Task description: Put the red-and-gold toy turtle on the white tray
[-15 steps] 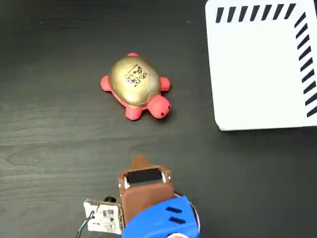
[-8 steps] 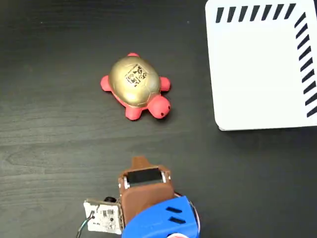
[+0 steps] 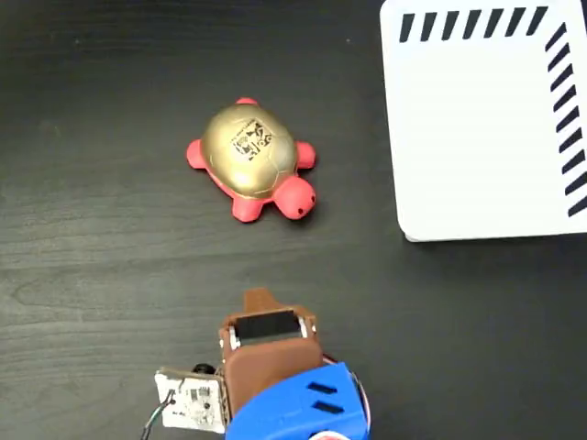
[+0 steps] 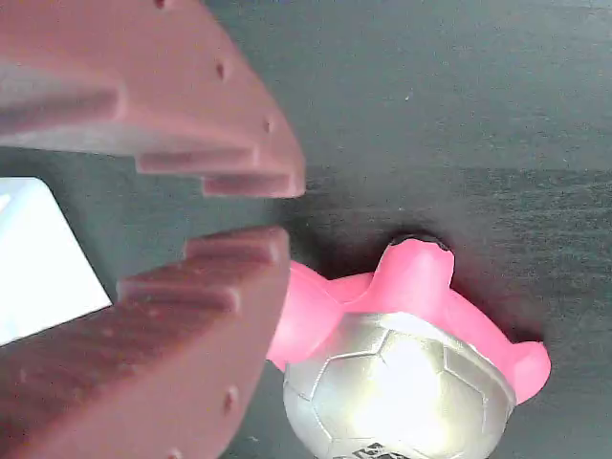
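Note:
The red-and-gold toy turtle (image 3: 249,158) sits on the dark table, its gold shell up and its coral-red head pointing lower right in the fixed view. The white tray (image 3: 477,137) with black stripes lies at the upper right, well apart from the turtle. My gripper (image 3: 260,299) is near the bottom edge, below the turtle and not touching it. In the wrist view the brown fingers (image 4: 220,287) are partly open with nothing between them (image 4: 282,210). There the turtle (image 4: 402,373) lies just beyond the tips, and a corner of the tray (image 4: 38,258) shows at the left.
The dark wood-grain table (image 3: 92,238) stretches around the turtle. The arm's blue body (image 3: 303,408) and a small circuit board (image 3: 191,401) sit at the bottom edge.

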Tool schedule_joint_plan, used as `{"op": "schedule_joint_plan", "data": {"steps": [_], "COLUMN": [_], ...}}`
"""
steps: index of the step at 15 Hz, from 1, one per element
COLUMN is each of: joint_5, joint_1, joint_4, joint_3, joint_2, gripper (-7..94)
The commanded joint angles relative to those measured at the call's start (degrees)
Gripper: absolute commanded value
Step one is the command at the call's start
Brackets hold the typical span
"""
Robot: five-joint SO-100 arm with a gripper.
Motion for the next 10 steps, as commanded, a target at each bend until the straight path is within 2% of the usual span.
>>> {"op": "schedule_joint_plan", "data": {"steps": [1,2,4,5,8,10], "joint_5": [0.8,2.3,4.5,6.5,14.0,19.4], "joint_1": [0.1,0.6,2.3,2.5,2.1,2.2], "joint_4": [0.3,-1.2,-10.3,-12.0,-8.9,-4.5], "joint_3": [-0.7,-0.7,-4.6,-9.3,-25.7,-35.1], "joint_2": [0.4,-1.1,-11.3,-17.9,-38.0,-47.6], "gripper": [0,0,0,0,0,0]}}
